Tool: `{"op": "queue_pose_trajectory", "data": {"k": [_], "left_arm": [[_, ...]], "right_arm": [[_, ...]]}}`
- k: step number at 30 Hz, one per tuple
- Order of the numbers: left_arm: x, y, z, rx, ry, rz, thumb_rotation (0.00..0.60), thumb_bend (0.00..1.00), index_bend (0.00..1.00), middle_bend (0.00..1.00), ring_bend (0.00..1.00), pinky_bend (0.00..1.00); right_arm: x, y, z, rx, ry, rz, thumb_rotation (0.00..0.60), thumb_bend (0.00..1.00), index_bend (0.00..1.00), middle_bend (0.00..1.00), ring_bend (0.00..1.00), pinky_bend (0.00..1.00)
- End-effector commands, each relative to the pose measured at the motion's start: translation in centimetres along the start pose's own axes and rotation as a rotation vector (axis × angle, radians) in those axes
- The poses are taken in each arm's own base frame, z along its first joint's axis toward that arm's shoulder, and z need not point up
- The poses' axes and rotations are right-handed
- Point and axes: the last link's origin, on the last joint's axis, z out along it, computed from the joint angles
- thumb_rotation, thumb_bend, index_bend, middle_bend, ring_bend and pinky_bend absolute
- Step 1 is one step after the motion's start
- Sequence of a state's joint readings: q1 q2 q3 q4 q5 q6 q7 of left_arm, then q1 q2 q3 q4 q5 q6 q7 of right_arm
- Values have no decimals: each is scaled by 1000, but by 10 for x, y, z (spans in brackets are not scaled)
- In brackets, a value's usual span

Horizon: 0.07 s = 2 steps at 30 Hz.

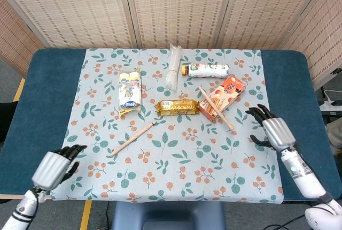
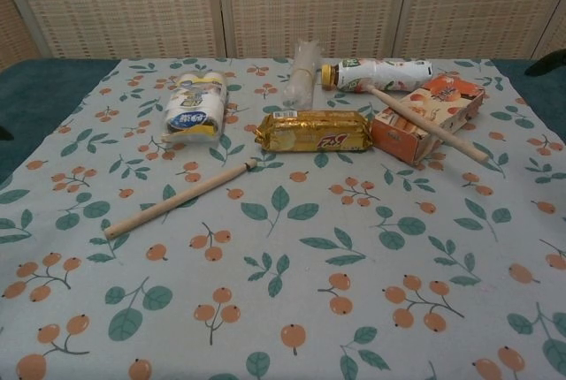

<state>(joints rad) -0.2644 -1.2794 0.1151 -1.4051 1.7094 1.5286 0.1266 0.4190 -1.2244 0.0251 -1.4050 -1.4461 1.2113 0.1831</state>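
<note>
Floral tablecloth (image 1: 176, 155), perhaps bamboo screens (image 1: 176, 5)

Both pictures are bright and clear, with soft, even light from above. Shadows are small and faint. The chest view looks a little dimmer and softer.

Left hand (image 1: 53, 167): ribbed silver-grey shell over the back, black jointed fingers (image 1: 73, 148) at the front, slim white forearm with dark bands behind the wrist. Right hand (image 1: 273, 130): same build, silver ridged plate on the back, black fingers (image 1: 258, 112), black wrist ring. White tubular forearm behind it, with a small round mark on the casing and a rounded white elbow housing at the lower edge.
</note>
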Motion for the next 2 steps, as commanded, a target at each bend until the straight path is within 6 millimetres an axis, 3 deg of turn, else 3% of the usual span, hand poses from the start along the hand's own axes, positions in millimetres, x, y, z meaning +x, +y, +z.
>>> {"op": "queue_pose_trajectory", "data": {"k": [1, 2], "left_arm": [[9, -19, -21, 129, -5, -61, 600, 453, 232, 316, 438, 730], [10, -20, -21, 123, -9, -58, 600, 452, 234, 316, 437, 730]], "right_arm": [[-4, 2, -29, -58, 27, -43, 600, 245, 162, 115, 0, 288], [-5, 1, -33, -66, 29, -54, 600, 245, 162, 115, 0, 288]]}}
